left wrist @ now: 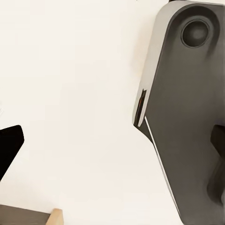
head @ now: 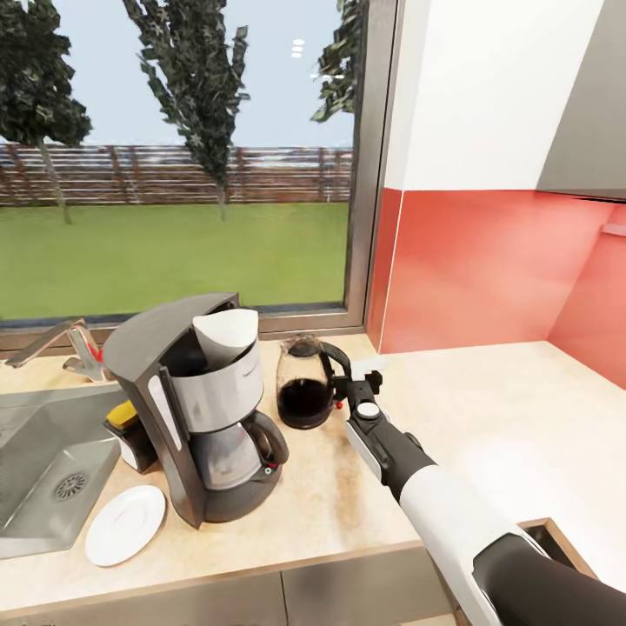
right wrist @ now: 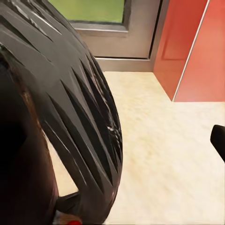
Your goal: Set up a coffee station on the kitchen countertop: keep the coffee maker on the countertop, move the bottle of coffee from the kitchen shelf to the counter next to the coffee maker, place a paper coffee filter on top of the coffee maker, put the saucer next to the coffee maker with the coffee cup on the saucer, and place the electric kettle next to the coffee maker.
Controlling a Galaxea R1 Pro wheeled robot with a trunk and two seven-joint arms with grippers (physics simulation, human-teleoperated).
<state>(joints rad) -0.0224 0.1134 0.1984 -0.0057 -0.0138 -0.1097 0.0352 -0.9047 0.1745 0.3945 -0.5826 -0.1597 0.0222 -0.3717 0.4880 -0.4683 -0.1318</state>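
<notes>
Placing the electric kettle (head: 304, 387) beside the coffee maker (head: 196, 409) looks like the step in hand. Your right gripper (head: 346, 382) is at the kettle's handle on the countertop (head: 487, 409); the glass body with dark base stands upright, just right of the coffee maker, apart from it. Whether the jaws are clamped on the handle or already loose, you cannot tell from the head view, and the right wrist view is mostly dark ribbed handle (right wrist: 79, 117) up close.

The paper coffee filter (head: 228, 335) already sits in the top of the coffee maker. The saucer (head: 126, 524) lies in front-left of it, by the sink (head: 39, 469), with no cup on it.

To finish well: make sure the kettle base is flat on the counter before releasing, open fully, then back straight out along the handle so you don't tip it or knock it into the machine. Left gripper state cannot be told; its wrist view shows a pale surface and a grey robot part (left wrist: 187, 117).
</notes>
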